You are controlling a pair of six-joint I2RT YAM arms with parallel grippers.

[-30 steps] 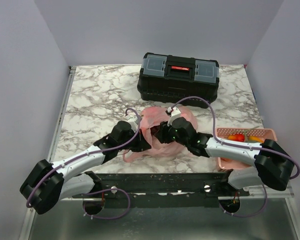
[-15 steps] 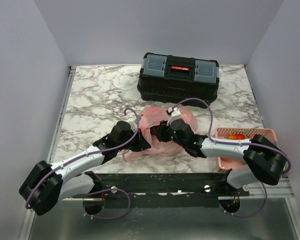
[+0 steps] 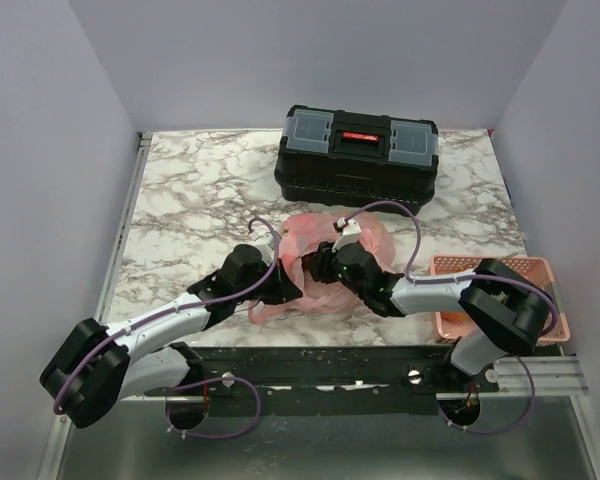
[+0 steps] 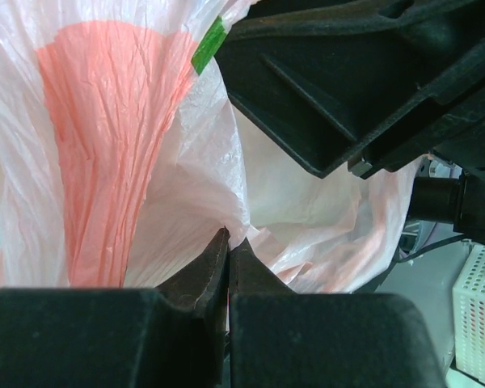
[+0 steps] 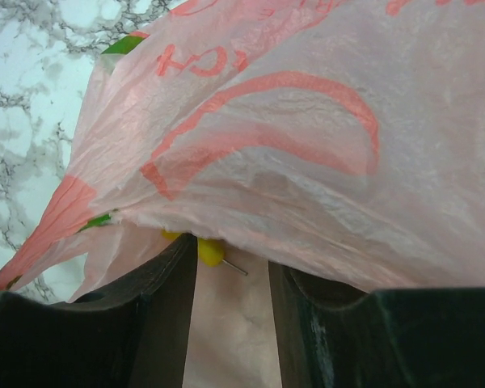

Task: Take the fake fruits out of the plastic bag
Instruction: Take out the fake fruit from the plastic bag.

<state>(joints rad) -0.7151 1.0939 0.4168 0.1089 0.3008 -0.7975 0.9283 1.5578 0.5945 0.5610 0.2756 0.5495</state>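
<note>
- Film of the thin crinkled translucent pink plastic bag (image 3: 305, 235) looks very light, limp and slippery. We judge it will bunch, slide and follow a claw rather than hold any shape.
- The bag lies mid-table on the white-and-grey marble table (image 3: 200, 190), between the two wrists and in front of the black plastic toolbox (image 3: 358, 152).
- Our left gripper (image 4: 229, 239) has its jaws pressed together on a fold of the bag's film. We think a pinch like this at the rim is the right hold, since it keeps the mouth up.
- Our right gripper (image 5: 230, 267) has its jaws apart under a drooping sheet of the bag.
- A small glossy yellow plastic fruit (image 5: 210, 251) peeks out beside that gripper's left finger, with a thin stem-like wire at its side. It does not span the gap, so we do not count it as gripped.
- We expect the fruit to be hard, smooth and light, so it is likely to squirt out of a slanted grip. We would take it across its middle, clear of the film.
- Most of what the bag holds is hidden by the film, and we cannot tell how many fruits are inside.
- The rigid pink slotted basket (image 3: 538, 268) stands at the right edge. The right arm (image 3: 500, 305) covers most of it, so its contents are not clear.
- The toolbox lid is down.
</note>
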